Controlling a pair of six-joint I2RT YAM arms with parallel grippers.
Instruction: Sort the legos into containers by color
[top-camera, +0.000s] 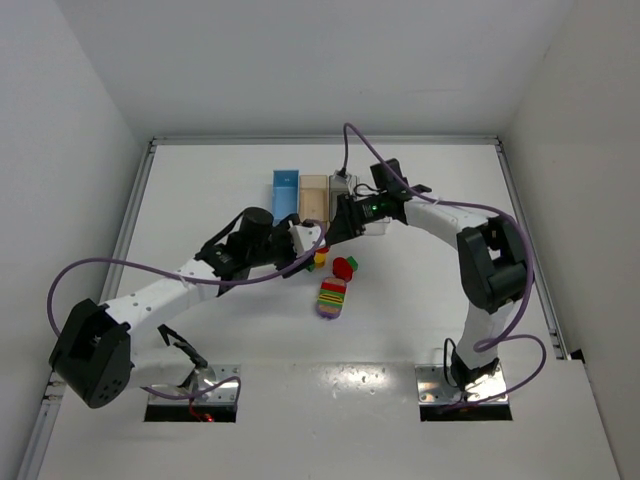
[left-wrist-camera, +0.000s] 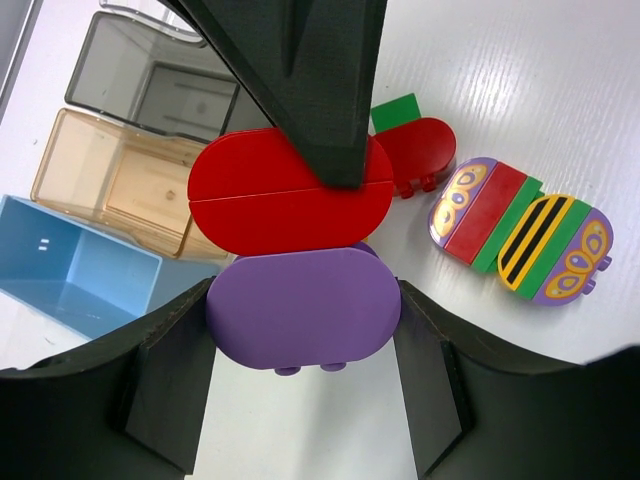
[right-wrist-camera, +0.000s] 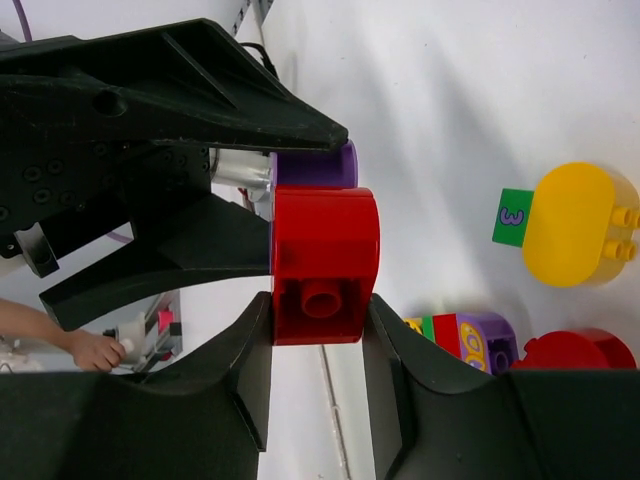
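the arms meet mid-desk (top-camera: 415, 315), just before the row of containers (top-camera: 286, 195) — white surface runs wide to both side rails. the left pincer (left-wrist-camera: 300, 340), arm stretched diagonally, pinches the purple lego (left-wrist-camera: 300, 305). the right pincer (right-wrist-camera: 320, 300), elbow bent, clamps the red lego (right-wrist-camera: 325, 250) stacked on it. a striped clump (top-camera: 332, 297) lies near.

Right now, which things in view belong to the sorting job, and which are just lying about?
Job: red brick, clamped by the right hand; purple brick against it, in the left hand; striped clump; loose red brick; green brick; yellow brick; blue bin; tan bin; grey bin.
Lying about: purple cables; base plates.
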